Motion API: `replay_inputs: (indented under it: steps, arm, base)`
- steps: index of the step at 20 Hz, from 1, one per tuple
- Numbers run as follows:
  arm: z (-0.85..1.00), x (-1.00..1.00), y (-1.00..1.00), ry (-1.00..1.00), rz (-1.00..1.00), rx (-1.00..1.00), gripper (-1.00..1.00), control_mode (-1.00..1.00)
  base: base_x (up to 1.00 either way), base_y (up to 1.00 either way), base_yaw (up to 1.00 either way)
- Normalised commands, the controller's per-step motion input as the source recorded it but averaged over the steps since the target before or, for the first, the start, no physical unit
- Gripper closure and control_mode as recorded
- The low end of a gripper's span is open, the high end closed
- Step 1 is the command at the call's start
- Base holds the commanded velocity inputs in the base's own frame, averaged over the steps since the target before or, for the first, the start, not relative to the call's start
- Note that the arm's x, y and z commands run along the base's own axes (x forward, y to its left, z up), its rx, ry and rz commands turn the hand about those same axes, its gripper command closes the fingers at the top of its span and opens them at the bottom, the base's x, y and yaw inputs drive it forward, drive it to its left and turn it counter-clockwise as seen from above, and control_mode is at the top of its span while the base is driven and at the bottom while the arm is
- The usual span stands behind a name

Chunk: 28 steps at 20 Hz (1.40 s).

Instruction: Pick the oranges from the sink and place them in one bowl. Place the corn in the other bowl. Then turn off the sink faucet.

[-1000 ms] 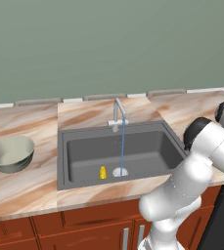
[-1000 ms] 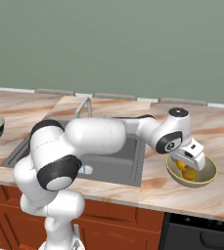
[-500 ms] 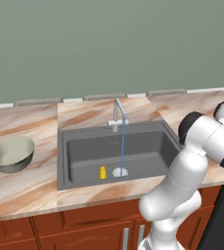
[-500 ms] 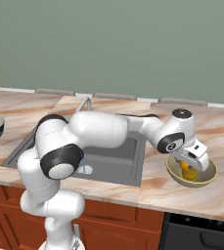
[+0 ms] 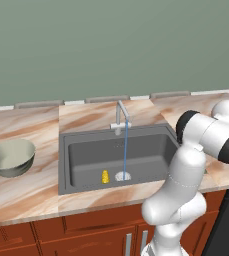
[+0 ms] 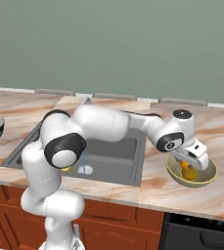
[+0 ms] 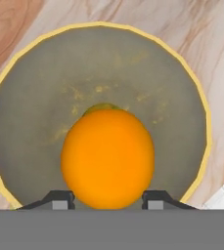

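Gripper (image 7: 105, 197) pinching orange (image 7: 107, 157) between both tips, hanging over olive-khaki bowl (image 7: 30, 97) on counter right of sink (image 5: 86, 165). Other orange perhaps already in bowl, hard to tell in right base view.

To do release well: keep centred over bowl middle, go lower before letting go, so round fruit not bouncing over rim.

Corn (image 5: 105, 176) on sink floor beside drain, near water stream from faucet (image 5: 121, 116). Long axis roughly toward back wall, end not readable. Grey-green bowl (image 5: 11, 157) well left of sink.
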Motion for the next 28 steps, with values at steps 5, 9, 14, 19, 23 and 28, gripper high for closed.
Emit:
replay_inputs:
  steps: [5, 9, 14, 19, 23, 28]
  arm:
    - [-0.15, 0.10, -0.12, 0.00, 0.00, 0.00, 1.00, -1.00]
    - [-0.12, 0.13, -0.11, 0.00, 0.00, 0.00, 1.00, -1.00]
    - [-0.06, 0.18, -0.11, 0.00, 0.00, 0.00, 1.00, -1.00]
    - [-0.05, 0.20, -0.12, 0.00, 0.00, 0.00, 1.00, -1.00]
    - [-0.07, 0.02, -0.09, 0.00, 0.00, 0.00, 1.00, -1.00]
    - [-0.13, 0.00, -0.01, 0.00, 0.00, 0.00, -1.00, -1.00]
  base:
    - [0.00, 0.00, 0.00]
    - [0.00, 0.00, 0.00]
    - [0.00, 0.00, 0.00]
    - [0.00, 0.00, 0.00]
    - [0.00, 0.00, 0.00]
    - [0.00, 0.00, 0.00]
